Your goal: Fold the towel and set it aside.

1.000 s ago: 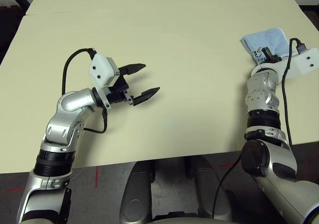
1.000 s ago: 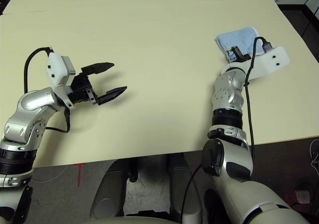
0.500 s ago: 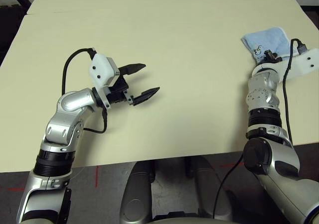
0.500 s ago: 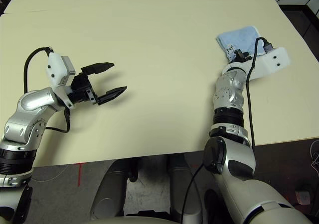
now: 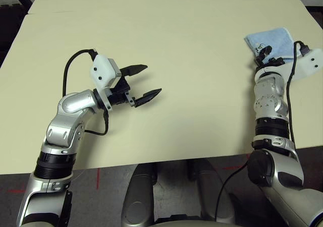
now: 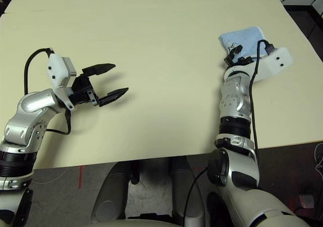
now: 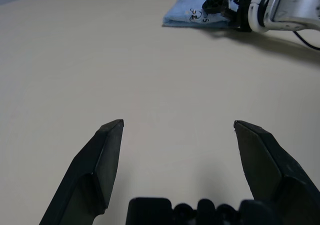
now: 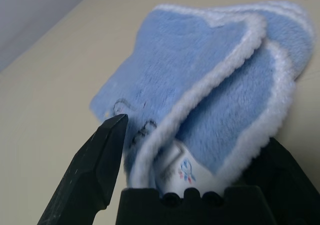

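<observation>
The towel (image 5: 273, 38) is a light-blue terry cloth with white edging, lying folded at the table's far right. A dark motif and a small white tag (image 8: 184, 171) show on its near end. My right gripper (image 5: 266, 55) sits at that near end. It is open, its fingers (image 8: 100, 160) spread wide on either side of the towel's (image 8: 200, 80) folded edge. My left gripper (image 5: 152, 79) hovers over bare table at the middle left, open and holding nothing. The left wrist view shows the towel (image 7: 197, 14) far across the table beside the right wrist.
The cream table (image 5: 192, 60) stretches wide between the two arms. Its right edge runs close behind the towel, and the front edge lies just below both forearms. A black cable (image 5: 288, 86) loops beside the right wrist.
My right gripper has opened and let go of the towel, which now lies folded. The right wrist drew back slightly toward me. The left arm has not moved.
</observation>
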Robot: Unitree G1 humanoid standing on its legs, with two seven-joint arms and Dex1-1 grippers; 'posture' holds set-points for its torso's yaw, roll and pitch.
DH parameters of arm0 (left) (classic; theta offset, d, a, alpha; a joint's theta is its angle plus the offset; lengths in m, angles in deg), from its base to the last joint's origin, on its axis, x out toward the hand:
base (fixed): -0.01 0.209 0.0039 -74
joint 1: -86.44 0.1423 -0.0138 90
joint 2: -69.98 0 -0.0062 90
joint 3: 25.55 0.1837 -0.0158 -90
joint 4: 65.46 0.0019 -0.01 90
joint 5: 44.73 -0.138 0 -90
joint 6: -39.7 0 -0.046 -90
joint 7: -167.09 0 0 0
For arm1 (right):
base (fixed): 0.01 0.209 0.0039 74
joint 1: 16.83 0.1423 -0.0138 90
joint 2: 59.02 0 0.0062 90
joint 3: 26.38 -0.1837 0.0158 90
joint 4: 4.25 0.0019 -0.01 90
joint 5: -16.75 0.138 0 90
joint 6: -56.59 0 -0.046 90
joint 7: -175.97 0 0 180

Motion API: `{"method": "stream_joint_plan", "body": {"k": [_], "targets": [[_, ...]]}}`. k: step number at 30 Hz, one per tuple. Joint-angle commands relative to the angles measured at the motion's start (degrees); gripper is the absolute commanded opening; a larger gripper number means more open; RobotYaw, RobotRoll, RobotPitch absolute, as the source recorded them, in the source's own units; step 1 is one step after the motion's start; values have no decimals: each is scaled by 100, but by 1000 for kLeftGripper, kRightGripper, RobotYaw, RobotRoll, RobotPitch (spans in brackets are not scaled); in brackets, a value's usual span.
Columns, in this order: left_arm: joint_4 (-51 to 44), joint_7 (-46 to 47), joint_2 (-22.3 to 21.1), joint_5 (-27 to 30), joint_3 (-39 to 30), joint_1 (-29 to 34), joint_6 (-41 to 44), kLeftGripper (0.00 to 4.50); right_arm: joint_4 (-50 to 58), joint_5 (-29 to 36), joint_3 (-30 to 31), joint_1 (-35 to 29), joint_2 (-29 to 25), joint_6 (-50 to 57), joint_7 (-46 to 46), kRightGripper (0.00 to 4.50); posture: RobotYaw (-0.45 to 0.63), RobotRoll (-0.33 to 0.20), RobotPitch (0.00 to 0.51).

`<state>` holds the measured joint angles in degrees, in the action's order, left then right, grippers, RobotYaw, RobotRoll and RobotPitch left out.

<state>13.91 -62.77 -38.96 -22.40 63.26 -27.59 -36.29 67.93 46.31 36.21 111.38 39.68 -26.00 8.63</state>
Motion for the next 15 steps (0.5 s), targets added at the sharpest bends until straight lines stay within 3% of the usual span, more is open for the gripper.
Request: {"method": "stream_joint_plan", "body": {"k": [1,15], "targets": [[-54,-46,0,-60,55,64,-53,4500,696,-6,338,-677,-50,475,-426,4430,-2,0,316],[92,-79,28,-77,85,-40,-130,4500,2603,292,663,-2275,-447,1508,-1362,4430,-34,0,313]]}}
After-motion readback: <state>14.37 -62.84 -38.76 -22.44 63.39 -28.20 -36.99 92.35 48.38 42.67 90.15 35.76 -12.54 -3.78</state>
